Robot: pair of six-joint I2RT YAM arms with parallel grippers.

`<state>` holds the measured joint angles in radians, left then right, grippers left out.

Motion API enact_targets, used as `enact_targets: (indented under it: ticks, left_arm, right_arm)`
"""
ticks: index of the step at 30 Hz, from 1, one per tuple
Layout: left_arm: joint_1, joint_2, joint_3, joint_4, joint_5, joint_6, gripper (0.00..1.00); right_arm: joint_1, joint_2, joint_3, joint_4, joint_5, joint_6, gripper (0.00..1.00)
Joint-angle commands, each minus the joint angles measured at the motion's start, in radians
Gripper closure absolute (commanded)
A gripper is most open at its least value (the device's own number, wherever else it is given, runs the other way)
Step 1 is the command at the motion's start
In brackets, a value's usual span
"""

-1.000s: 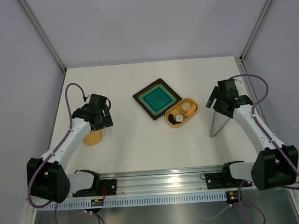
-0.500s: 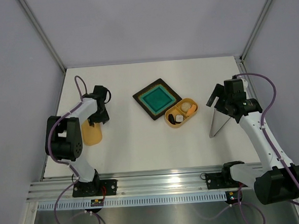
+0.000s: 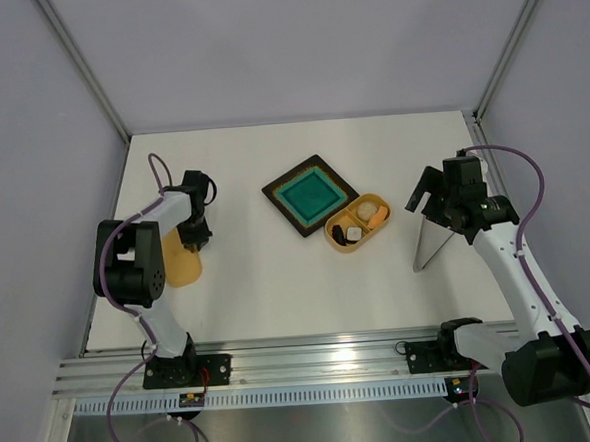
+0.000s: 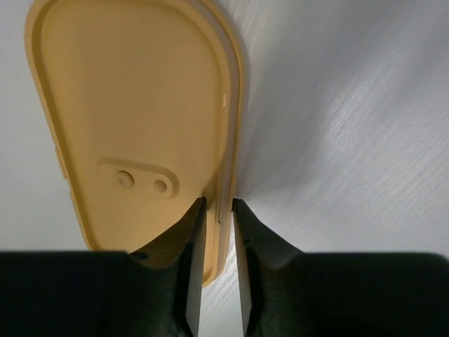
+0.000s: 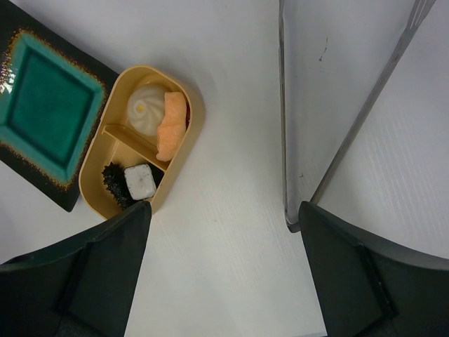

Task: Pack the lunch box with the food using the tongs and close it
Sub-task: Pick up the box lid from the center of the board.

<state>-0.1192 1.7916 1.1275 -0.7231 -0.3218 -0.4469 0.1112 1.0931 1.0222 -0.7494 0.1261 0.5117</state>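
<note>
Lunch box (image 5: 198, 112): small oval tub, smooth yellow-orange plastic, rounded ends, one inner divider; uncovered, on the white table (image 3: 279, 292) just beside a square teal plate (image 5: 49, 105)
Food: pale round bun (image 5: 144, 105) and orange slice (image 5: 172, 126) in one compartment; white cube (image 5: 139, 180) and rough black piece (image 5: 112, 179) in the other
Tongs (image 5: 283, 126): slim silver metal V, flat on the table, right of the box
Left gripper (image 4: 219, 210): jaws narrow, pinching the rim of the flat matching lid (image 4: 133, 105)
Right gripper (image 5: 224, 270): jaws wide, holding nothing
</note>
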Motion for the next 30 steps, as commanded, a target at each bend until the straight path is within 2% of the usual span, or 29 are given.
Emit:
enact_targets:
  ticks: [1,3,4,7,15,22,26,30]
  left_arm:
    - [0.004,0.038,0.015,0.040,0.064,-0.006,0.82]
    - [0.003,0.038,0.018,0.040,0.076,-0.004,0.83]
    - [0.004,0.032,0.018,0.040,0.078,-0.003,0.90]
    - [0.004,-0.004,0.020,0.037,0.099,0.010,1.00]
    - [-0.005,-0.199,-0.046,0.068,0.248,0.024,1.00]
    - [-0.052,-0.293,-0.109,0.090,0.377,0.013,1.00]
    - [-0.086,-0.342,-0.124,0.102,0.426,0.001,1.00]
    - [-0.102,-0.359,-0.120,0.116,0.503,-0.019,1.00]
  right_arm:
    - [-0.004,-0.032,0.013,0.002,-0.022,0.002,0.06]
    - [-0.004,-0.035,0.012,0.002,-0.026,0.004,0.06]
    - [-0.004,-0.038,0.012,0.002,-0.028,0.005,0.06]
    - [-0.004,-0.044,0.012,-0.004,-0.031,0.007,0.06]
    - [-0.004,-0.047,0.013,-0.008,-0.037,0.007,0.06]
    - [-0.004,-0.030,0.029,-0.007,-0.071,0.010,0.06]
    - [-0.001,-0.024,0.035,0.008,-0.150,0.027,0.07]
    - [0.050,-0.006,0.023,0.060,-0.187,0.083,0.07]
